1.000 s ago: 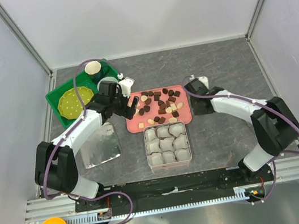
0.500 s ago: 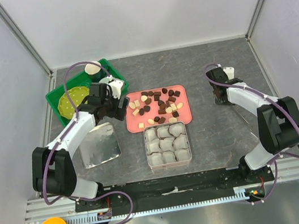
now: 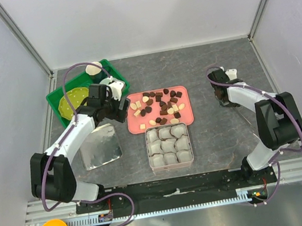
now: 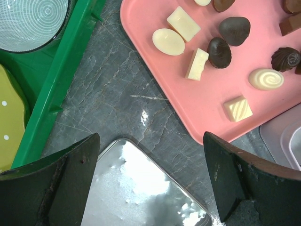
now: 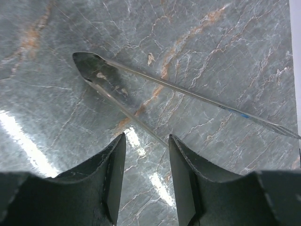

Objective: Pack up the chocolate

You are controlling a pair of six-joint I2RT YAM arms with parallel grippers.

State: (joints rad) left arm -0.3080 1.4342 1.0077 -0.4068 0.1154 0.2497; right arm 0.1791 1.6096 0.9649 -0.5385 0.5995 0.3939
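**Child:** What are your grippers doing?

**Me:** My left gripper [image 4: 150, 140] is open very wide and has nothing in it. It hangs over the grey stone table [image 4: 108, 70], with a corner of the flat shiny silver lid [image 4: 136, 188] right under it. My right gripper [image 5: 146, 141] is open just a little and holds nothing.

**Child:** What is around them?

**Me:** Shiny metal tongs [image 5: 106, 75] lie flat on the table under my right gripper. One thin leg points into the gap between my fingers [image 5: 113, 179]. The pink plastic tray [image 4: 197, 99] is on one side of my left gripper. On the other side is a green plastic bin [image 4: 56, 70] with a yellow-green dotted plate [image 4: 9, 122] and a round bowl [image 4: 33, 19] in it.

**Child:** Where is the chocolate?

**Me:** The small brown and cream-white chocolate pieces [image 4: 219, 52] lie on the pink tray. Just beside that tray, nearer my bases, sits a silver tin box [image 3: 149, 151] full of grey paper cups [image 3: 168, 145].
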